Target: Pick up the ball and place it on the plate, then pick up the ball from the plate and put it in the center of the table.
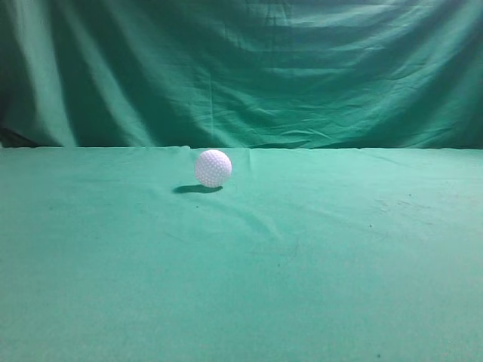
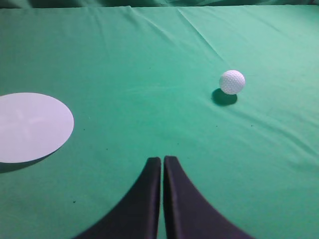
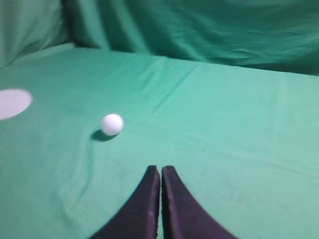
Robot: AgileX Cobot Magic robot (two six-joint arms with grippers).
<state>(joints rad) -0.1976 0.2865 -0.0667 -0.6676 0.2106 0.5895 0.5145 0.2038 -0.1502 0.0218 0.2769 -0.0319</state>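
While your white plate (image 2: 31, 127) lies flat on the green table (image 2: 149, 74), nothing rests on it; it sits well to the left of the ball (image 2: 232, 81). You will find the small dimpled white ball alone on the cloth, a dark shadow beside it, apart from both arms. Your left gripper (image 2: 163, 160) hangs above the cloth with its black fingers pressed together, holding nothing. Your right gripper (image 3: 160, 169) is likewise closed and empty. No writing is readable anywhere.
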